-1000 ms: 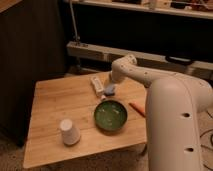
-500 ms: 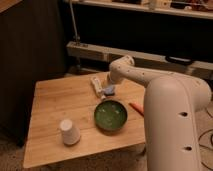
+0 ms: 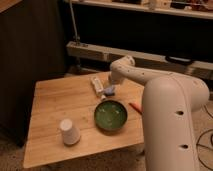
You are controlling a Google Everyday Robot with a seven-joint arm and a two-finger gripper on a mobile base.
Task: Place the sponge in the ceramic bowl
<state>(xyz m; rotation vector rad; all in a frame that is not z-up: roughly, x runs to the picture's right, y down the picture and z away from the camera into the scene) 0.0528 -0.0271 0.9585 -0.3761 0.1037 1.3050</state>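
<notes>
The gripper (image 3: 107,88) hung low over the far side of the table (image 3: 55,105), at the end of an arm (image 3: 165,110) that reached in from the right foreground and bent down at a rounded joint. It stood part open, but whether it had hold of anything could not be told, since the wrist hid its tip. The sponge (image 3: 110,91) showed as a small pale blue block right at the gripper's lower end, touching it or nearly so; whether it rested on the wood or was raised off it could not be told. It was outside the bowl. Just to the gripper's left lay a white tube (image 3: 97,84) on the tabletop. The bowl (image 3: 96,116), green inside with a dark rim, sat near the gripper on its near side, closer to the camera, with nothing in it. An orange stick (image 3: 135,106) lay to the gripper's right, beside the bowl and partly behind the arm. A white upturned cup (image 3: 69,132) stood well apart from the gripper, towards the table's near left corner. Behind the gripper ran a pale rail (image 3: 95,50) below dark shelving.
</notes>
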